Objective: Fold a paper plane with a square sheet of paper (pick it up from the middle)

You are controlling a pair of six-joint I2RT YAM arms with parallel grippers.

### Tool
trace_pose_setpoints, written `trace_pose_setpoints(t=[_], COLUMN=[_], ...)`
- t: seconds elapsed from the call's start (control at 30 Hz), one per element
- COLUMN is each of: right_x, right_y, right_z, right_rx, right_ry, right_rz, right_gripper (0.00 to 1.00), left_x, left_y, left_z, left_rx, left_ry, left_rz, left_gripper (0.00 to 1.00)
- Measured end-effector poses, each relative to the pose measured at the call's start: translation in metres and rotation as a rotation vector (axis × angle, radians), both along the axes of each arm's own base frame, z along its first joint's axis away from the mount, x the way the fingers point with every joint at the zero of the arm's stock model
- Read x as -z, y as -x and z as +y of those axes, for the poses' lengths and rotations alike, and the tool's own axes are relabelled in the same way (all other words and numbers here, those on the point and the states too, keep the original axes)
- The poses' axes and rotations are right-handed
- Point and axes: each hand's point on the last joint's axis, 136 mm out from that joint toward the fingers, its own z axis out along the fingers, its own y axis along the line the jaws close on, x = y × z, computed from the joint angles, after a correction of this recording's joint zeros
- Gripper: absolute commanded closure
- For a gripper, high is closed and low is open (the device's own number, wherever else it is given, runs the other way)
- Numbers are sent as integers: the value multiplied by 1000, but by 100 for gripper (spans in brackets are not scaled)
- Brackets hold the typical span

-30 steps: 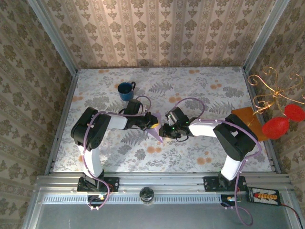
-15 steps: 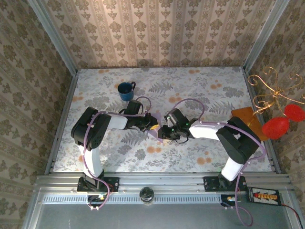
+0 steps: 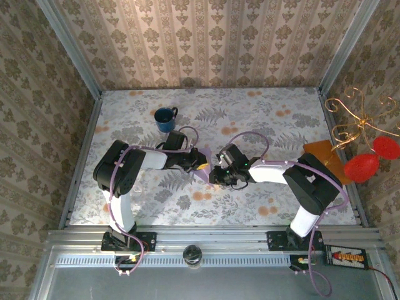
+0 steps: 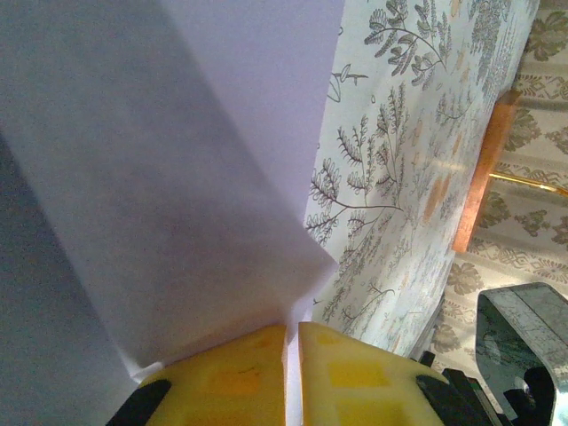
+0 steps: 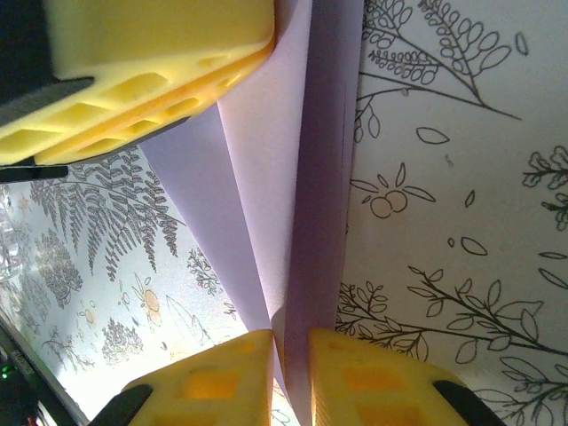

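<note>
While one pinches it and the other closes on it, the square sheet of paper [image 3: 204, 175] sits mid-frame between left claw [image 4: 292, 355] and right claw [image 5: 290, 359], its folds running straight up the right wrist view.

At the table's [image 3: 281, 125] middle, the left gripper [image 3: 199, 160] and right gripper [image 3: 217, 170] meet at the folded lilac paper [image 3: 204, 175]; a blue mug [image 3: 165, 119] stands farther left.

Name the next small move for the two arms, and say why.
Probably lower the folded paper onto the table and press the crease flat. The left gripper pinches it with fingers shut while the right gripper's are still closing on it, and in the right wrist view its layers gape apart along the fold.
</note>
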Motion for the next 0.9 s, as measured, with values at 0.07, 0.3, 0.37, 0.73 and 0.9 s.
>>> trace_pose_setpoints(t=[0.07, 0.3, 0.37, 0.73, 0.9], right_x=[0, 1, 4, 8, 9], right_y=[0, 0, 1, 4, 4], right_z=[0, 0, 0, 5, 2], right_rx=[0, 0, 0, 7, 10], right_ry=[0, 0, -3, -57, -71], right_rz=[0, 2, 5, 24, 36], right_gripper=[85, 87, 87, 87, 87], left_x=[0, 0, 0, 0, -3], left_y=[0, 0, 0, 0, 0], left_z=[0, 0, 0, 0, 0], left_rx=[0, 2, 2, 4, 7], left_ry=[0, 0, 0, 1, 3], left_rz=[-1, -3, -3, -3, -12], left_gripper=[89, 89, 89, 88, 86])
